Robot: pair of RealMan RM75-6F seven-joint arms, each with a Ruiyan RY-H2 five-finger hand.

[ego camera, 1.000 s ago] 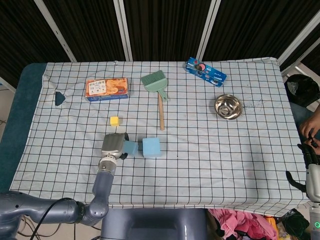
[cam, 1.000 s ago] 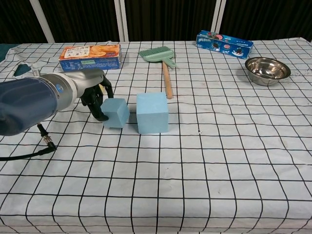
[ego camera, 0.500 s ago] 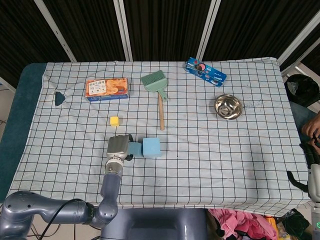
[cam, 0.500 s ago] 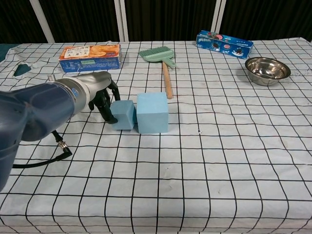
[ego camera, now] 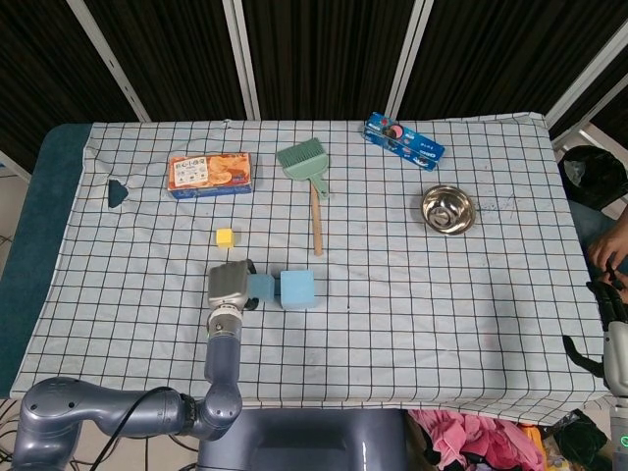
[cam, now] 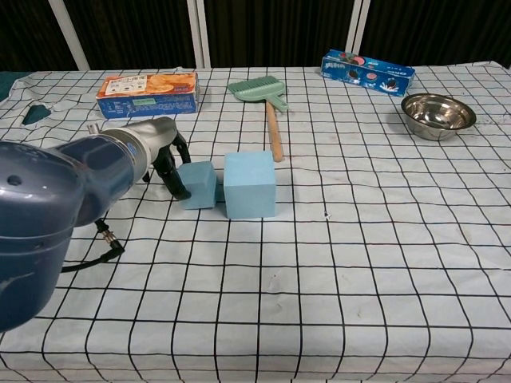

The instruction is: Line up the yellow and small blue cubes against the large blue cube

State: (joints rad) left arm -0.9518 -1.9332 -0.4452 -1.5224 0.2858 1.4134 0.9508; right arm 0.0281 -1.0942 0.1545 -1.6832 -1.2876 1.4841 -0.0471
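Note:
The large blue cube [ego camera: 297,288] [cam: 250,184] sits on the checked cloth near the middle front. The small blue cube [ego camera: 261,287] [cam: 198,184] stands upright right beside its left face; I cannot tell whether they touch. My left hand [ego camera: 229,285] [cam: 152,152] grips the small cube, with dark fingers [cam: 172,172] on its left side. The yellow cube [ego camera: 225,237] lies alone on the cloth, a little behind the left hand; the chest view hides it. My right hand [ego camera: 613,334] hangs off the table's right edge, fingers apart and holding nothing.
A wooden-handled green brush [ego camera: 309,177] [cam: 267,100] lies just behind the large cube. Further back are an orange snack box [ego camera: 208,174] [cam: 148,92] and a blue cookie pack [ego camera: 403,141] [cam: 368,72]. A steel bowl [ego camera: 447,208] [cam: 438,114] is at the right. A person's hand [ego camera: 608,253] shows at the right edge.
My left hand has brought the small blue cube rightward from a tilted pose, a gap away, to upright beside the large blue cube. The right hand has stayed put.

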